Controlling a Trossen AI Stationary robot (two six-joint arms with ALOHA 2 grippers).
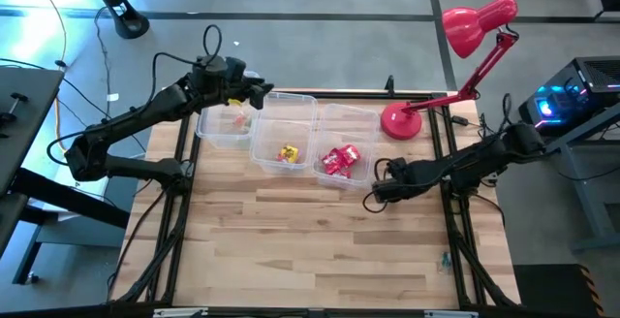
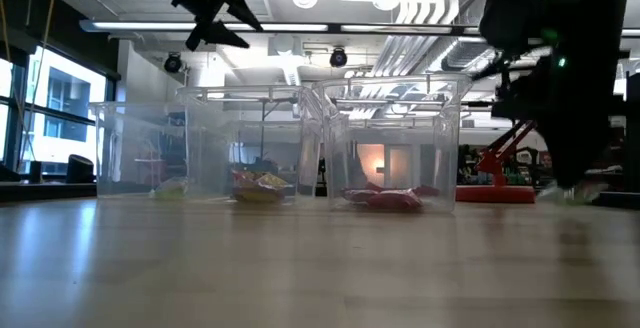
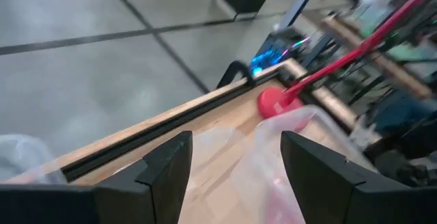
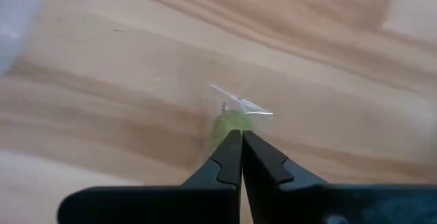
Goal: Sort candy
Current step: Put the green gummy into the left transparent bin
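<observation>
Green candy (image 4: 231, 123) on the bare table (image 1: 320, 250), right of the three clear bins, pinched at its very edge by the right gripper (image 4: 240, 136); fingers pressed together with only a sliver of wrapper between the tips. Clear twist end (image 4: 247, 105) sticking out beyond them.

Risk judged from here: so thin a hold, likely to slip on the lift, dropping the sweet back on the wood or flicking it off the right edge.

Farther left, red packets (image 1: 339, 160) in the right bin (image 1: 360, 120), yellow packet (image 1: 288, 152) in the middle bin (image 1: 291, 105), pale and green pieces (image 1: 238, 119) in the left bin (image 1: 215, 132). A long carry to that far left bin, over two walls; too low a path, a knock on a rim.

Left gripper (image 3: 235, 166) part open, empty, above the left bin's far side. Possible clash there. Red lamp (image 1: 465, 37) close by too.
</observation>
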